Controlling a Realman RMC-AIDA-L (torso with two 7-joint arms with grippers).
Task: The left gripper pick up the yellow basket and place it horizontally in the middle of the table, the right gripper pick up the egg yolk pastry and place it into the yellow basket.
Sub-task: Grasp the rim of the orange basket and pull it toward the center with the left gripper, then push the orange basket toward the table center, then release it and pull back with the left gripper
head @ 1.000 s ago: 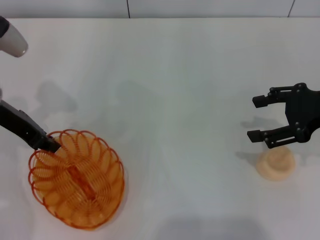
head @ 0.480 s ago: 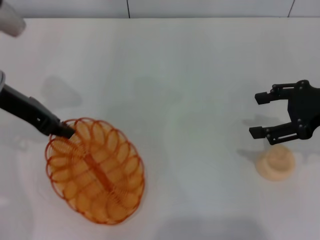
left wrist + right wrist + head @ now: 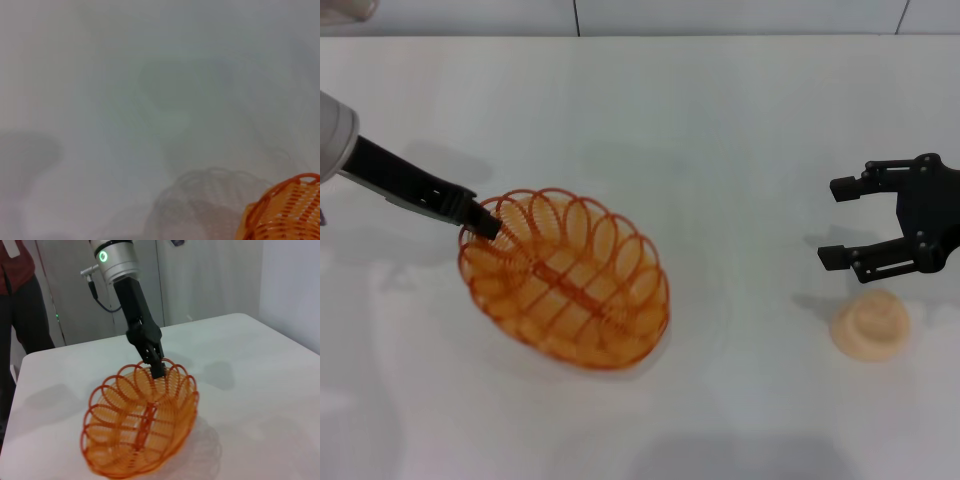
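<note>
Egg yolk pastry (image 3: 870,325) resting on table (image 3: 720,150) at near right, untouched, well apart from basket. Right gripper (image 3: 842,222) poised just beyond it, jaws spread and empty, apparently waiting for the basket to be set down. Yellow basket (image 3: 565,278) left of centre, tilted, apparently lifted clear of the surface; contact underneath hard to confirm. Left gripper (image 3: 485,220) clamped on its far-left rim, carrying it by the edge toward centre. Fingertips visible at rim loops.
</note>
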